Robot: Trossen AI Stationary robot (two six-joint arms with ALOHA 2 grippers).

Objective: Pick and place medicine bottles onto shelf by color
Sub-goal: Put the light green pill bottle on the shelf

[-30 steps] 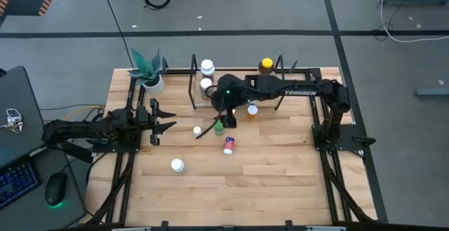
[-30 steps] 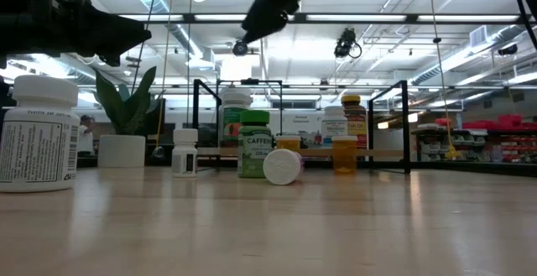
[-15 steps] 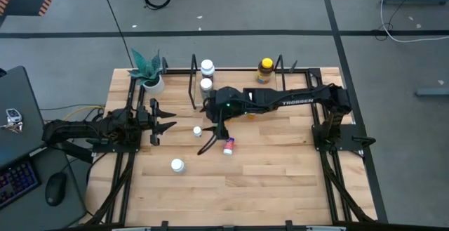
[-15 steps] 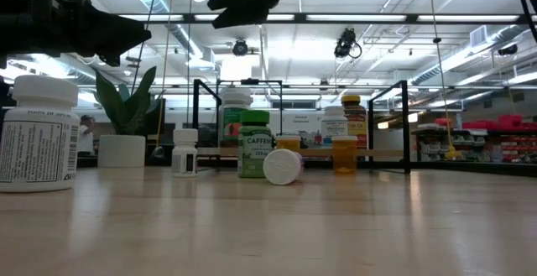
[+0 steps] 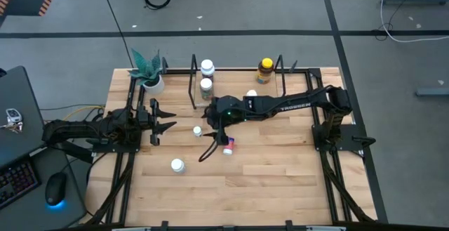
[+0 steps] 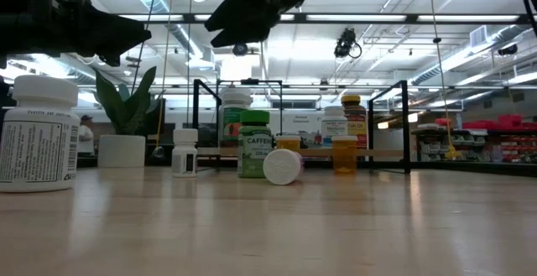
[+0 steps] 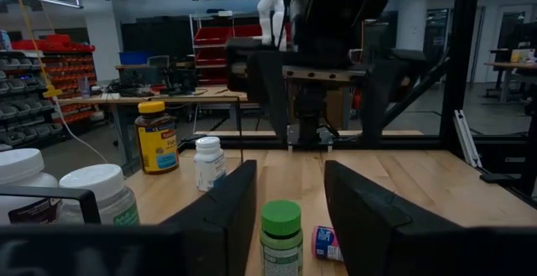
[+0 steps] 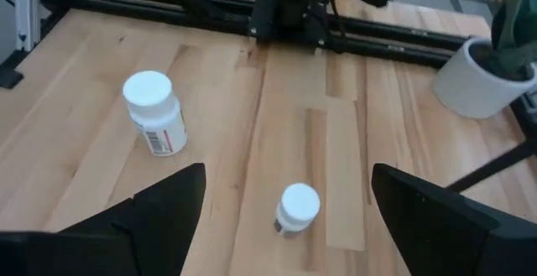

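Observation:
My right gripper (image 5: 212, 144) hangs open and empty high above the table's middle (image 6: 252, 7). Below it, a small white bottle (image 8: 295, 209) stands between the lines of its fingers, and a larger white bottle (image 8: 155, 112) stands farther toward the near left. A red-blue labelled bottle (image 5: 229, 145) lies on its side beside the gripper. A green bottle (image 7: 279, 234) stands upright; the right arm hides it in the high view. White bottles (image 5: 207, 67) and an amber bottle (image 5: 265, 68) stand on the black-rod shelf (image 5: 193, 90). My left gripper (image 5: 160, 119) waits open at the left edge.
A white pot with a green plant (image 5: 149, 76) stands at the far left corner. A white-capped bottle (image 5: 251, 94) and a yellow-capped one (image 6: 344, 153) stand near the shelf. Black rails (image 5: 330, 168) edge the table. The near half is bare wood apart from the larger white bottle (image 5: 177, 165).
My right gripper has swung from beside the shelf toward the table's near edge and a little left, passing over the green bottle, which the arm now covers in the high view. It has stayed open and high. No bottle has moved.

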